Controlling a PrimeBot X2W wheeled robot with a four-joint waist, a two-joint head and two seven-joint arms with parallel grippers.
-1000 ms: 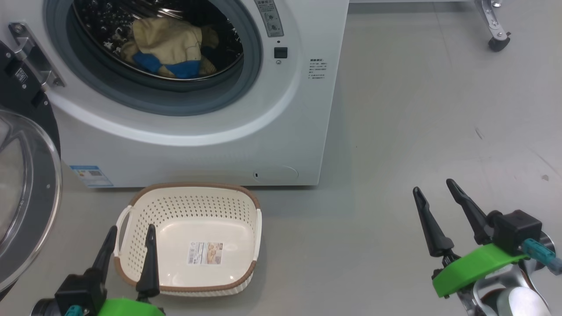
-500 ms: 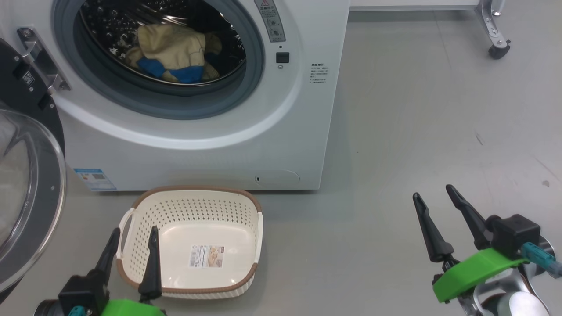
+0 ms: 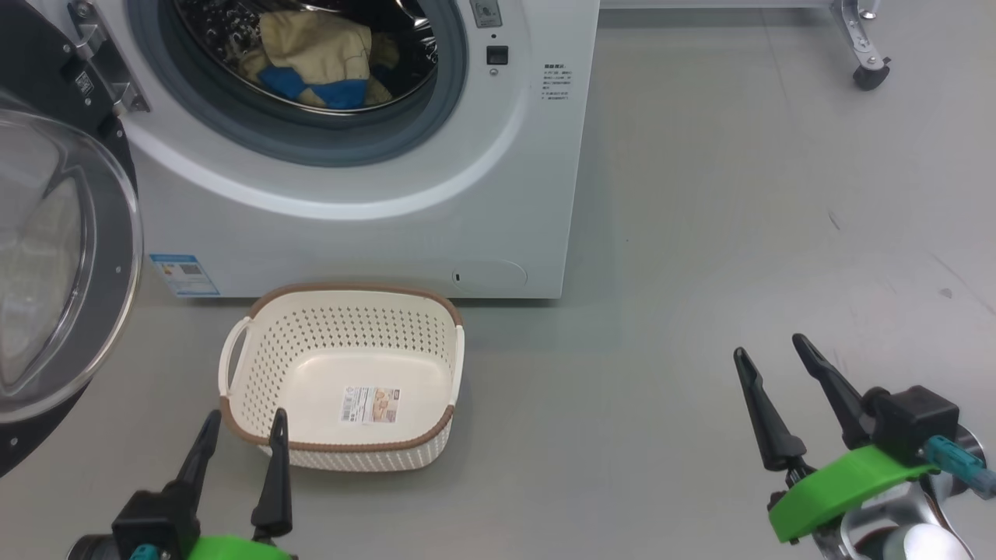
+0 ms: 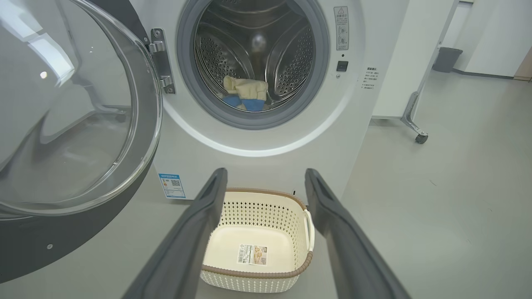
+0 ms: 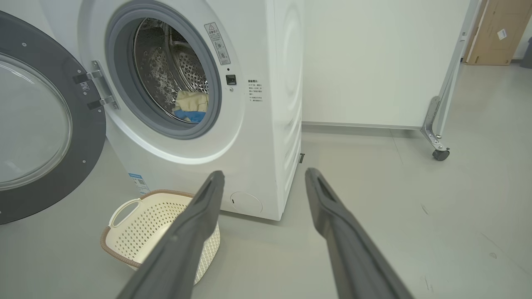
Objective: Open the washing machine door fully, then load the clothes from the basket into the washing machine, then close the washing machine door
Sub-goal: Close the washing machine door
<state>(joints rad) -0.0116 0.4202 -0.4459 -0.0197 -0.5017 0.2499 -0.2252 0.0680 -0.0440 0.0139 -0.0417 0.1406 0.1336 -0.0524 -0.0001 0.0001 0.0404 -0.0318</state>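
Your dark-fingered left gripper (image 3: 245,415) and right gripper (image 3: 768,346) stand spread wide and hold nothing, the left near the perforated cream-white plastic basket (image 3: 350,334).

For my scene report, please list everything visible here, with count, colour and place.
washing machine: one, white, standing on floor
washing machine door: one, black rim, clear glass, open at left
clothes: one, cream-yellow and blue, inside the washing machine
basket: one, cream-white, brown rim, empty, on floor before the washing machine
caster: one, black, far right
left claw: one, dark, open, near basket
right claw: one, dark, open, above floor at right
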